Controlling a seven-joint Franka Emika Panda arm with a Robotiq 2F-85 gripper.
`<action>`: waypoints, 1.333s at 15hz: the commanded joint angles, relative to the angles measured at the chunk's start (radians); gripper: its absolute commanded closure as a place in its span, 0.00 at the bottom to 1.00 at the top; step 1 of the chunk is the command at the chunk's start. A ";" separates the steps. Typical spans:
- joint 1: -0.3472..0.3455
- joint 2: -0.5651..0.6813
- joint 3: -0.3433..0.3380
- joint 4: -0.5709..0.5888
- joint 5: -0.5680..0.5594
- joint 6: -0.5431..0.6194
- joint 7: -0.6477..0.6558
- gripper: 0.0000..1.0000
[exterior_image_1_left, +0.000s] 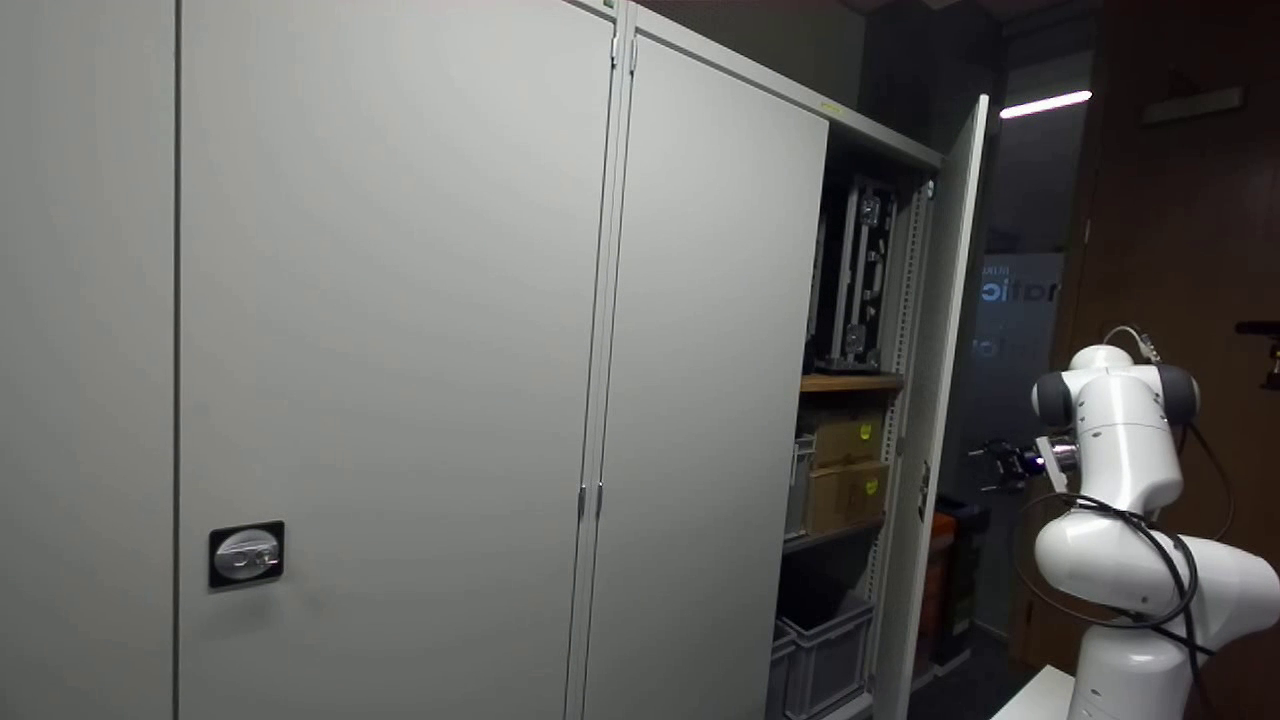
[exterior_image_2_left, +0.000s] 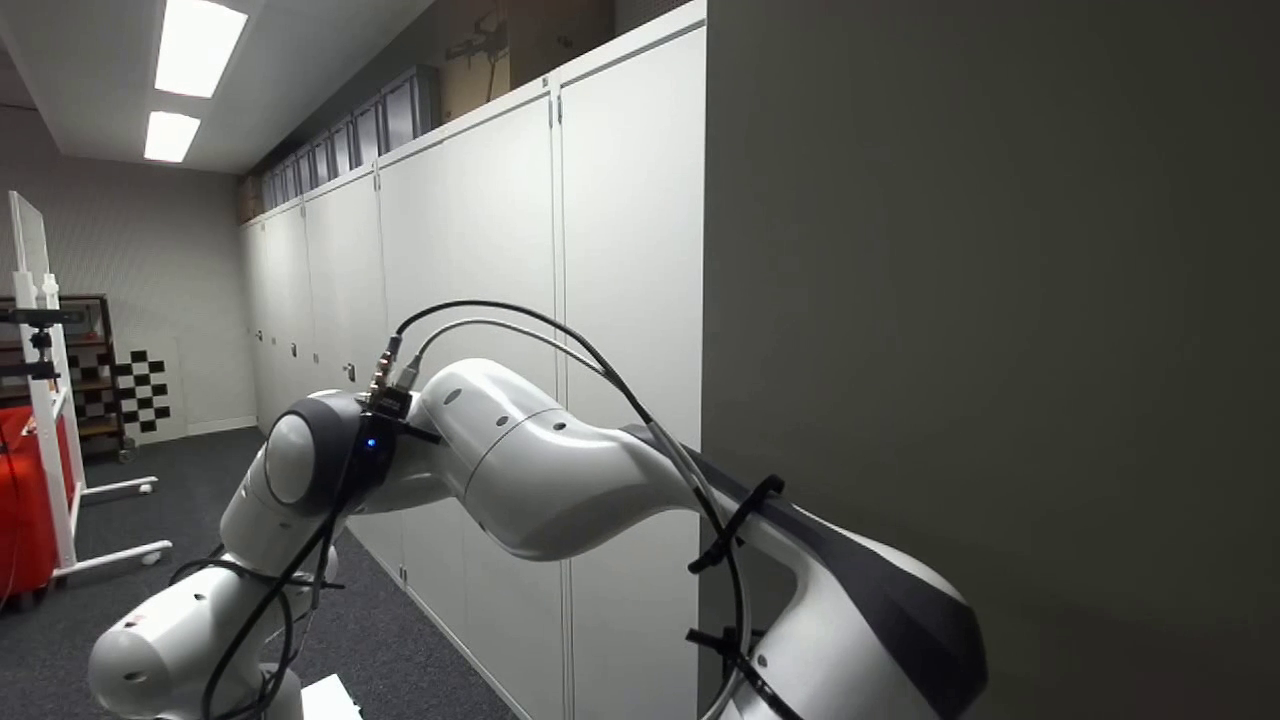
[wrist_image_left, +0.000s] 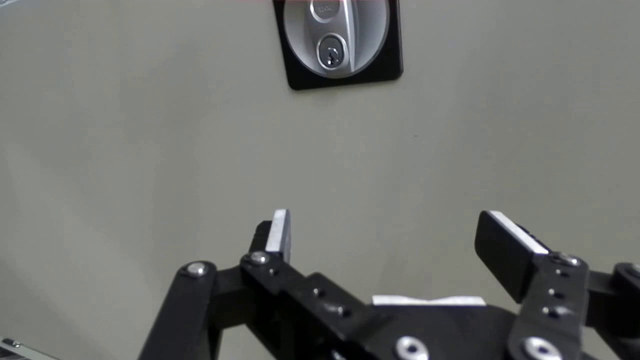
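My gripper (wrist_image_left: 384, 220) is open and empty in the wrist view. Its black fingers with pale pads stand wide apart. A lock handle (wrist_image_left: 332, 37) with a round silver body and keyhole on a black square plate is cut off by the top edge of the wrist view. It lies beyond the fingertips and is not touched. It is set in a flat grey door face (wrist_image_left: 350, 150) that fills the wrist view. In an exterior view the gripper (exterior_image_1_left: 978, 470) points at the open cabinet door (exterior_image_1_left: 935, 420), with a gap between. The gripper cannot be seen in the remaining exterior view.
Behind the open door, shelves hold cardboard boxes (exterior_image_1_left: 848, 495) and grey crates (exterior_image_1_left: 830, 650). A closed door carries a lock handle (exterior_image_1_left: 247, 555). A plain dark grey panel (exterior_image_2_left: 1000, 250) stands behind the arm, with white cabinets (exterior_image_2_left: 470, 260) beyond. Cables (exterior_image_2_left: 640, 410) run along the arm.
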 joint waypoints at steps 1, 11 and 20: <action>-0.018 -0.075 0.019 -0.038 -0.107 -0.021 -0.062 0.00; -0.010 -0.250 0.023 -0.182 -0.303 -0.001 -0.239 0.00; 0.042 -0.458 0.005 -0.417 -0.409 0.055 -0.361 0.00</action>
